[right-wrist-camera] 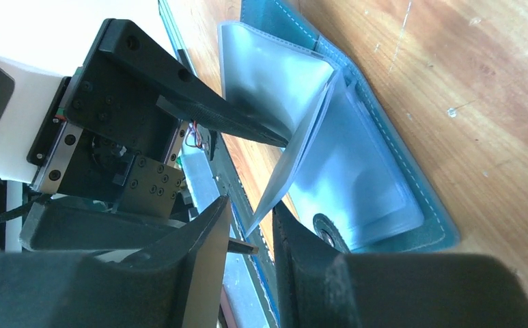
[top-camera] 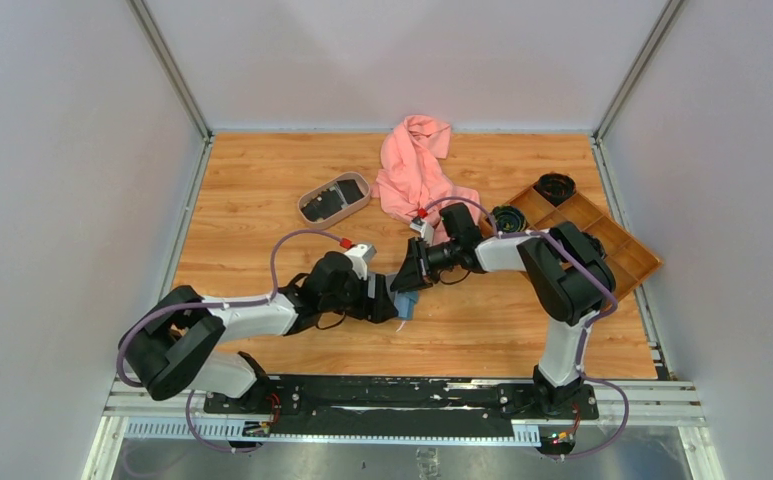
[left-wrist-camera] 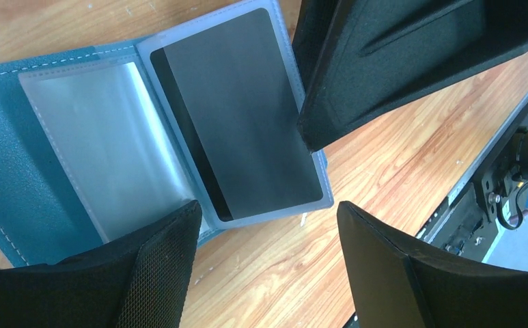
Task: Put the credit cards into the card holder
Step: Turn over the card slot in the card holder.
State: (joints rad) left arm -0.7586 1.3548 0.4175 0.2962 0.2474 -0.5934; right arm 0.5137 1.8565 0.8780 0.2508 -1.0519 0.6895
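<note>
One wooden table [top-camera: 262,170] carries everything, and both arms reach in to meet over the card holder [left-wrist-camera: 1,150], which lies open on the wood near the front middle. The left arm [top-camera: 252,315] comes at it from the left, the right arm [top-camera: 562,270] from the right. Beyond the card holder lies a crumpled pink cloth [top-camera: 412,170]. To its right and further back sits a brown compartment tray [top-camera: 622,250]. Beyond it to the left is an oval beige tray [top-camera: 303,201] with black credit cards [top-camera: 347,188] inside.

The left gripper [left-wrist-camera: 268,205] hovers just over the card holder's near edge, jaws spread wide and released. The right gripper [right-wrist-camera: 253,202] has its jaws drawn narrow around the corner of a raised clear sleeve [right-wrist-camera: 295,150]. I cannot tell whether they pinch it. One black card [left-wrist-camera: 247,102] sits inside the card holder's right-hand sleeve.
</note>
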